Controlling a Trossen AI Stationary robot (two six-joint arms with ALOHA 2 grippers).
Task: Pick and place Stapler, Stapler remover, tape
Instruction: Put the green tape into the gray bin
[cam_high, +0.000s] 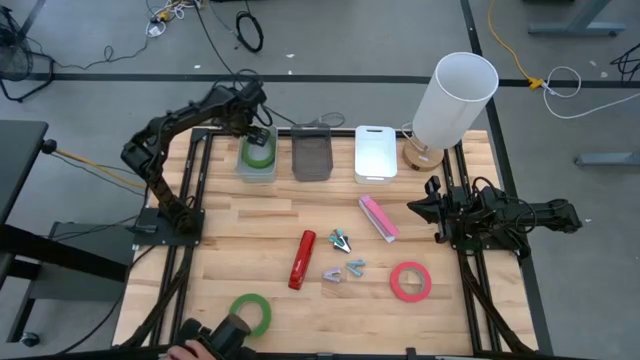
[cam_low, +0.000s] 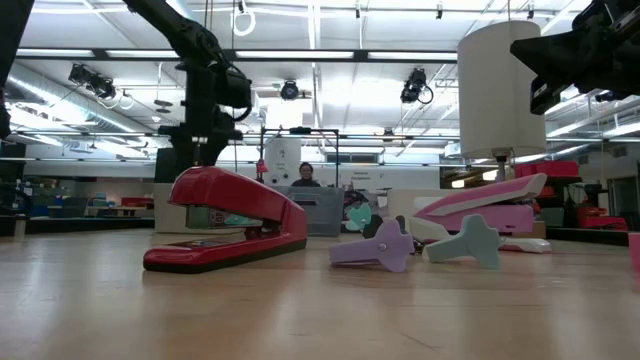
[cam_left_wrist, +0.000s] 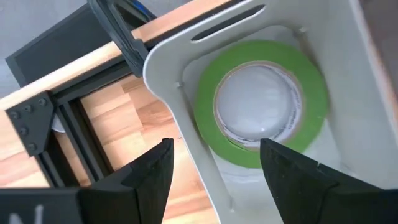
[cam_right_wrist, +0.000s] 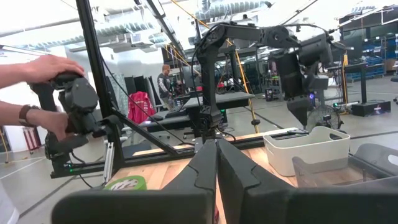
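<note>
Wooden table (cam_high: 250, 225), red stapler (cam_high: 301, 259), pink stapler (cam_high: 379, 217), tape rolls (cam_high: 410, 281), bins (cam_high: 312, 155)

Three rolls of tape show in the high view: one green roll (cam_high: 259, 154) lying in the clear bin (cam_high: 257, 170), a second green roll (cam_high: 251, 313) at the desk's (cam_high: 250, 230) near edge, and one red-pink roll (cam_high: 410, 281) on the open wood.

There are two staplers: a red stapler (cam_high: 302, 259) and a pink stapler (cam_high: 379, 217).

Three small staple removers lie between them: a teal one (cam_high: 342, 240), a blue-grey one (cam_high: 356, 266) and a lilac one (cam_high: 332, 276).

Three bins line the far edge: the clear one, a grey bin (cam_high: 311, 155) and a white bin (cam_high: 375, 153).

One lamp with a white shade (cam_high: 455, 97) stands at the far right corner.

Two dark arms carry one gripper each: the left gripper (cam_high: 262, 135) and the right gripper (cam_high: 433, 208).
</note>
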